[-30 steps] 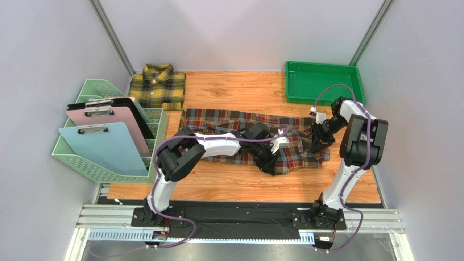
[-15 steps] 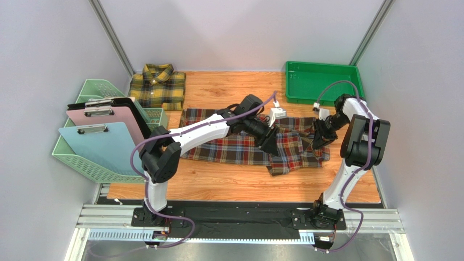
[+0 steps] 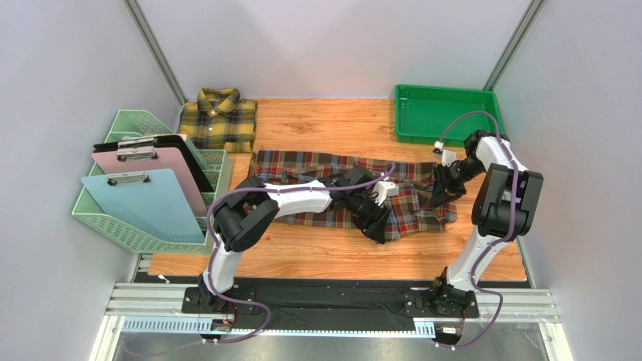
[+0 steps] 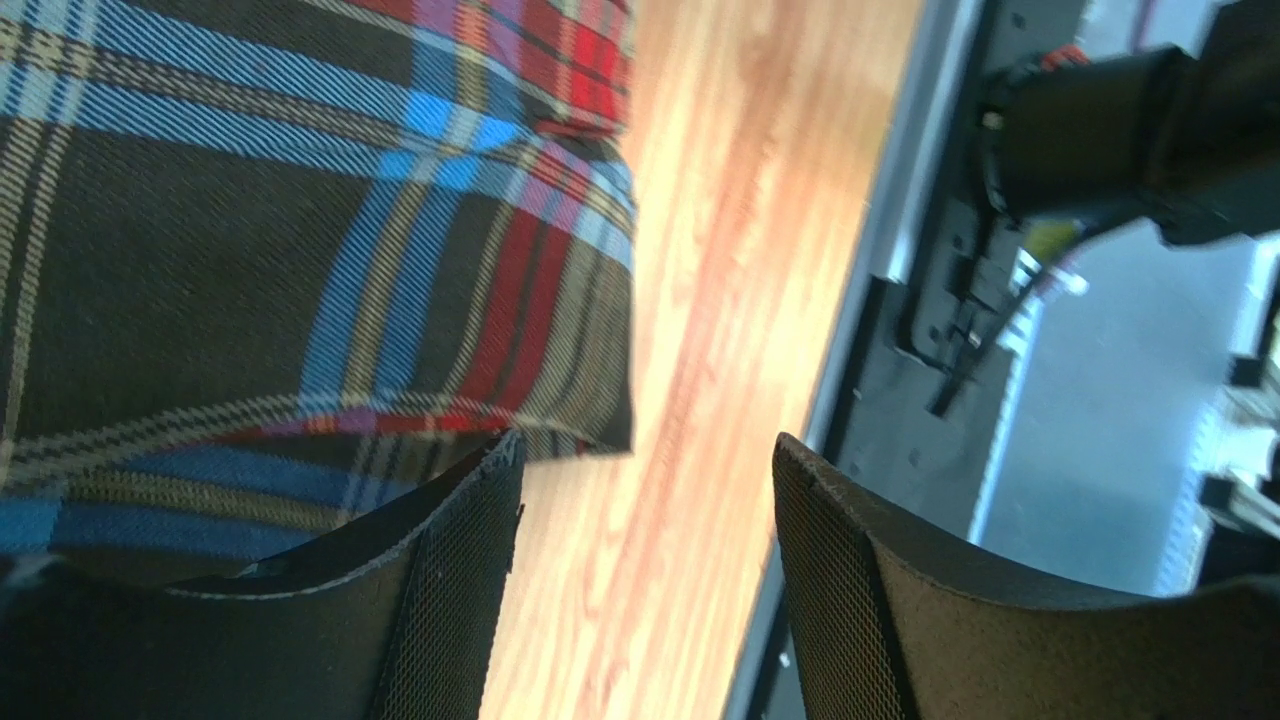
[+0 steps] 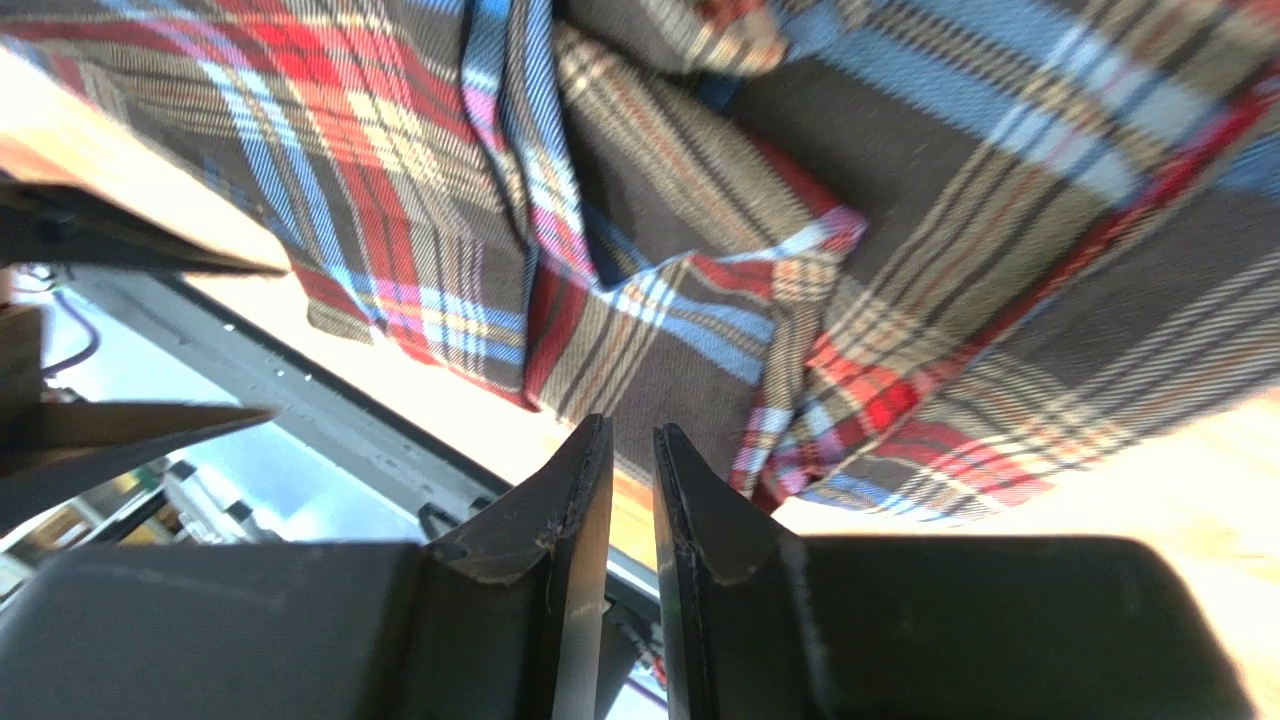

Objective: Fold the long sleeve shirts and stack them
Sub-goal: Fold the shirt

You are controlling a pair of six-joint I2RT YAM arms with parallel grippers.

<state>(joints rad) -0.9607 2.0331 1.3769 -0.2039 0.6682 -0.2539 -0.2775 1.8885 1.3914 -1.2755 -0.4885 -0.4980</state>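
Pale grey walls closed in a wooden tabletop (image 3: pixel 324 120), with the two arms reaching out from its near edge. Across the middle of the wood lay the red, brown and navy plaid shirt (image 3: pixel 301 164), spread out left to right and rumpled, its right part bunched into loose folds. The yellow and dark plaid shirt (image 3: pixel 218 120) sat folded in the far left corner, collar toward the back wall, its near right corner almost touching the red one. A green tray (image 3: pixel 444 113) stood at the far right corner, and a mint-green basket (image 3: pixel 136 233) at the left edge held a pink clipboard (image 3: pixel 162 173), a blue clipboard (image 3: pixel 143 203) and a black clipboard (image 3: pixel 181 143), standing tilted. The left arm stretched low over the red shirt, and the left hand (image 3: pixel 375 222) rested over the shirt's near right part. In the left wrist view its fingers (image 4: pixel 436 600) stood well apart, with bare wood and the hem of the shirt showing in the gap and nothing held between them. The right hand (image 3: pixel 436 201) pointed down at the right edge of the same shirt. In the right wrist view its fingers (image 5: pixel 571 510) were drawn almost together, only a narrow slit left between them, with no cloth visible in that slit; the folded plaid lay just beyond the tips.
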